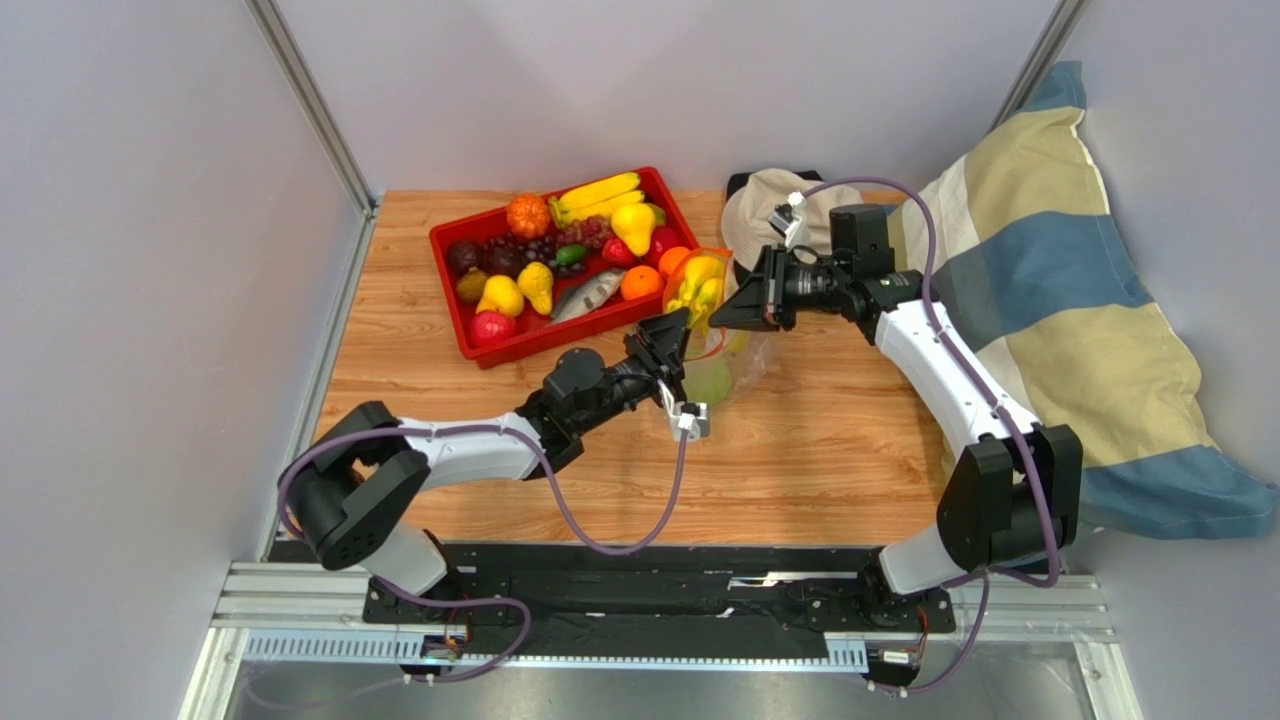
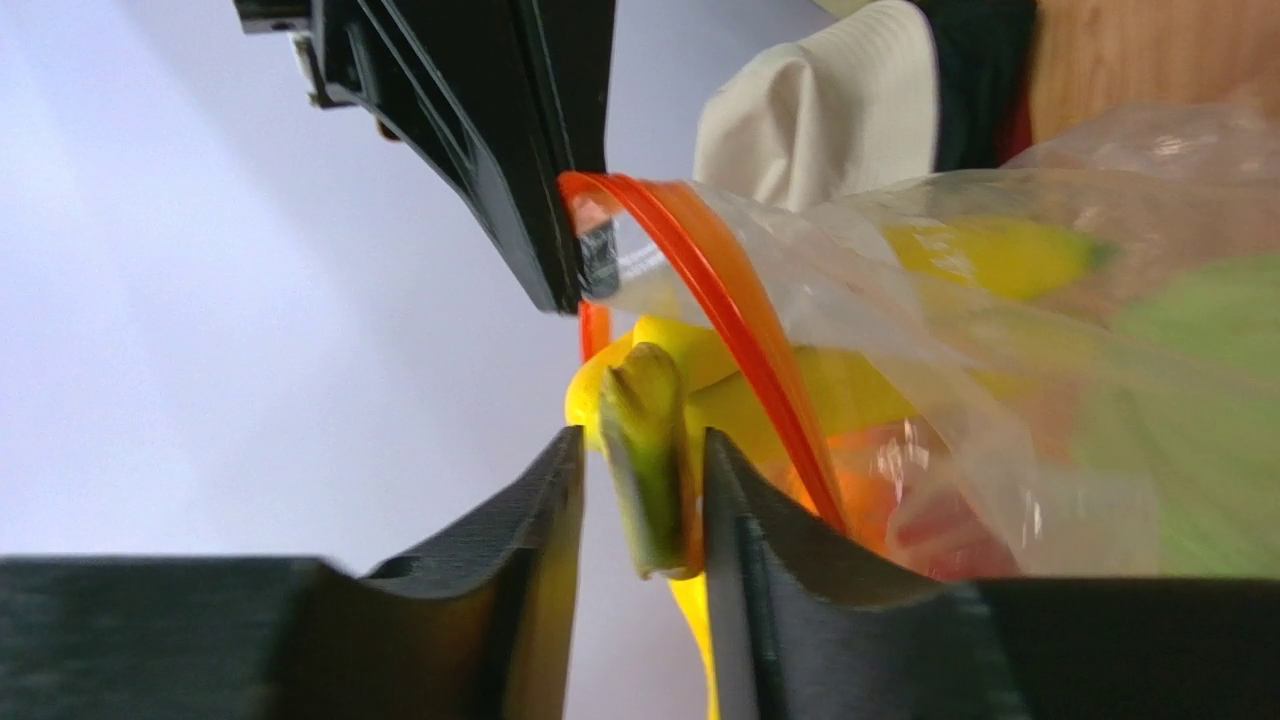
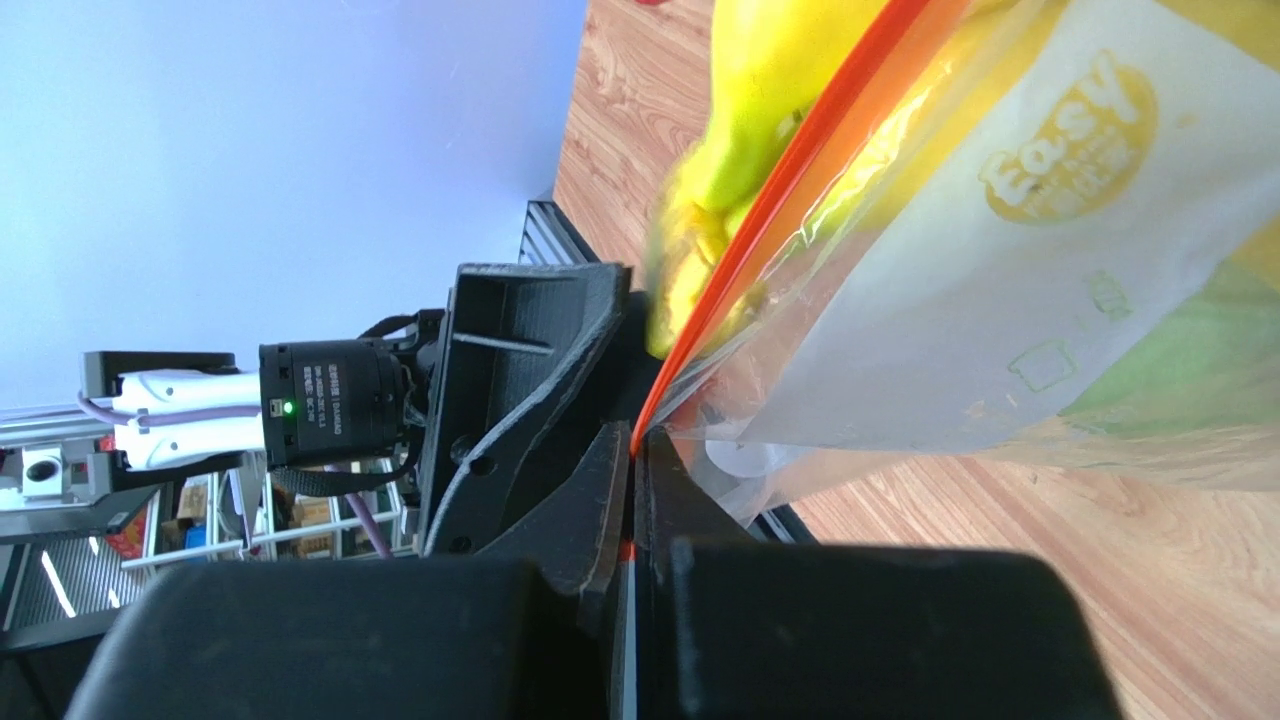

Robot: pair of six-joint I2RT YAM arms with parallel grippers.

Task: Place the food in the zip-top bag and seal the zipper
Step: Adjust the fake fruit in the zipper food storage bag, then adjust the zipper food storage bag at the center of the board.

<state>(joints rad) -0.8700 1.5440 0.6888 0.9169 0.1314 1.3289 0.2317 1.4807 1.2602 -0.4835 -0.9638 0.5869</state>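
Note:
The clear zip-top bag (image 1: 721, 348) hangs between my two grippers above the table. It holds a green ball (image 2: 1202, 390) and yellow fruit. My right gripper (image 3: 634, 450) is shut on the orange-red zipper strip (image 3: 781, 210) at the bag's mouth; its fingers (image 2: 496, 150) show in the left wrist view. My left gripper (image 2: 642, 495) is at the mouth with the yellow bananas' green stem (image 2: 649, 450) between its jaws. The stem lies against the right finger, with a gap to the left finger. The bananas (image 3: 751, 90) reach into the bag.
The red tray (image 1: 511, 348) behind the left gripper (image 1: 673, 348) holds more bananas (image 1: 598, 192), a grey fish (image 1: 586, 294), an orange (image 1: 528, 215) and several other fruits. A beige hat (image 1: 759, 210) and a striped pillow (image 1: 1052, 270) lie at back right.

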